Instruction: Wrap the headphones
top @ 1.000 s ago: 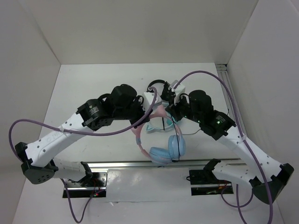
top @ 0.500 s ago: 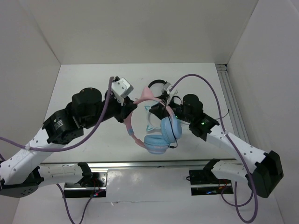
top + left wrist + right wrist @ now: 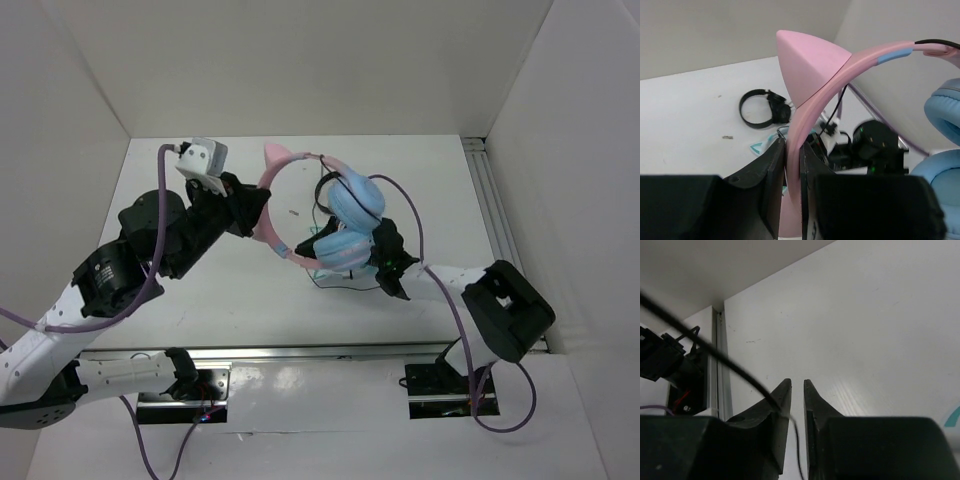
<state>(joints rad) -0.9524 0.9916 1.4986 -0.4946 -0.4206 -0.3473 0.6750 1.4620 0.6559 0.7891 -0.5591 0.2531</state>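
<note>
The headphones are lifted off the table, with the pink cat-eared headband (image 3: 272,170) arching over two light blue ear cups (image 3: 355,200). My left gripper (image 3: 255,215) is shut on the headband; in the left wrist view the pink band (image 3: 805,100) runs up out of the closed jaws of that gripper (image 3: 792,146). My right gripper (image 3: 385,262) sits low under the ear cups. In the right wrist view its jaws (image 3: 794,383) are nearly closed, and the thin black cable (image 3: 715,354) crosses the left finger and drops into the narrow gap.
Small black headphones (image 3: 760,102) lie on the white table behind the raised set. White-and-teal cat-ear headphones (image 3: 762,148) lie under it. A metal rail (image 3: 495,220) runs along the right wall. White walls close in three sides.
My left arm has swung back and to the left, raising the headphones by the band. The ear cups moved up. My right arm folded down, its gripper dropping low beneath the cups.
</note>
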